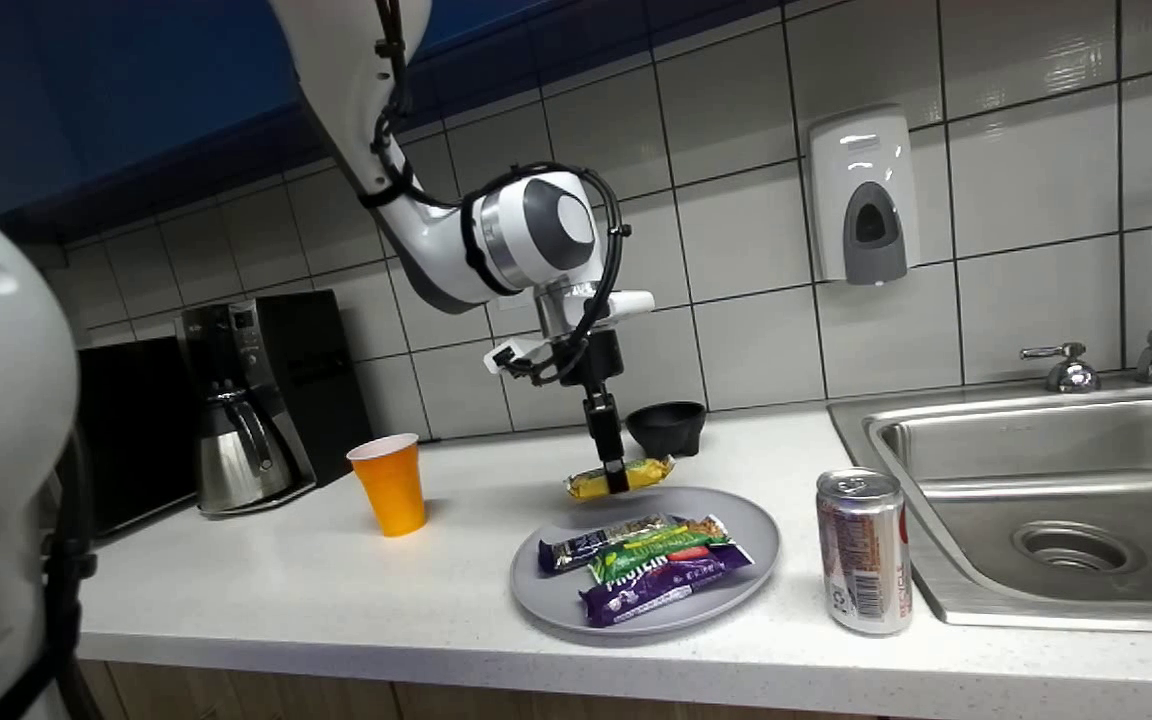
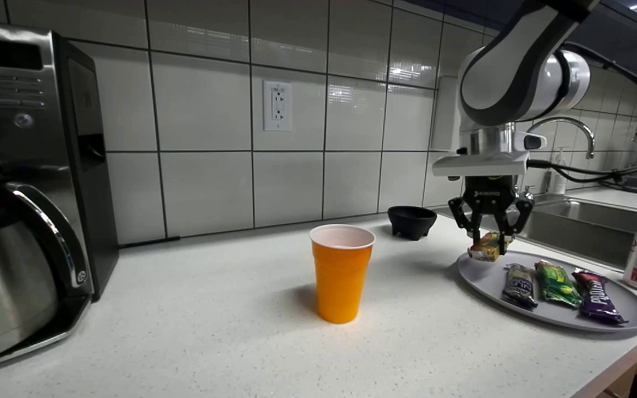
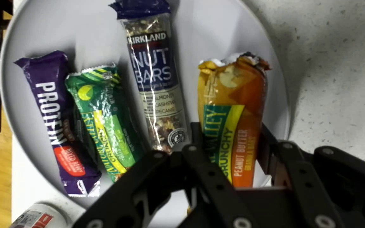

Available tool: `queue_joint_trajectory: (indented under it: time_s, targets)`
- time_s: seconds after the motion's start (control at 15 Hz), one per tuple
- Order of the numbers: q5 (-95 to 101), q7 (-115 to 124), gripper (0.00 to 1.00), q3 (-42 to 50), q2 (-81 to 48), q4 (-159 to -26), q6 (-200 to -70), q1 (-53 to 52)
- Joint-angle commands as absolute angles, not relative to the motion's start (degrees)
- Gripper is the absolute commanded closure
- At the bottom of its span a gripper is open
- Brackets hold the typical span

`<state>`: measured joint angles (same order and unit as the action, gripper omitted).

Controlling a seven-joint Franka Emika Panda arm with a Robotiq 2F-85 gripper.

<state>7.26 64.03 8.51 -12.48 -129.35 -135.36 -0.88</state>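
Observation:
My gripper (image 2: 489,247) is shut on an orange-yellow peanut butter granola bar (image 3: 233,95), with a finger against each long side. The held bar appears just above the far edge of a round grey plate (image 1: 541,595); the lower part of its wrapper is hidden by the gripper in the wrist view. On the plate lie a clear and dark blue nut bar (image 3: 152,66), a green granola bar (image 3: 103,110) and a purple protein bar (image 3: 54,114). The nut bar is nearest to the held one.
An orange cup (image 2: 343,276) stands on the counter, with a coffee maker (image 1: 266,400) beyond it. A small black bowl (image 2: 411,221) sits near the tiled wall. Beside the plate are a drink can (image 1: 864,550) and a steel sink (image 1: 1036,480).

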Motion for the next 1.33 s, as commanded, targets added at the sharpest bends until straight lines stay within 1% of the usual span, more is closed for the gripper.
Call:
queue_joint_trajectory:
  time_s: [0.0,0.4,1.07,1.13,1.2,1.27]
  targets:
    - [8.04,61.65,0.83,8.4,-12.49,-130.87,-138.21,-0.1]
    - [7.63,60.54,0.83,8.58,-14.04,-131.39,-140.89,-0.5]
    - [7.28,59.32,0.83,8.61,-13.57,-132.48,-141.82,-0.62]
    - [7.3,59.04,0.33,8.59,-13.41,-132.61,-141.56,-0.64]
    - [7.42,58.73,0.32,8.58,-13.08,-132.87,-141.48,-0.69]
    - [7.47,58.35,0.27,8.59,-12.82,-133.09,-141.46,-0.72]
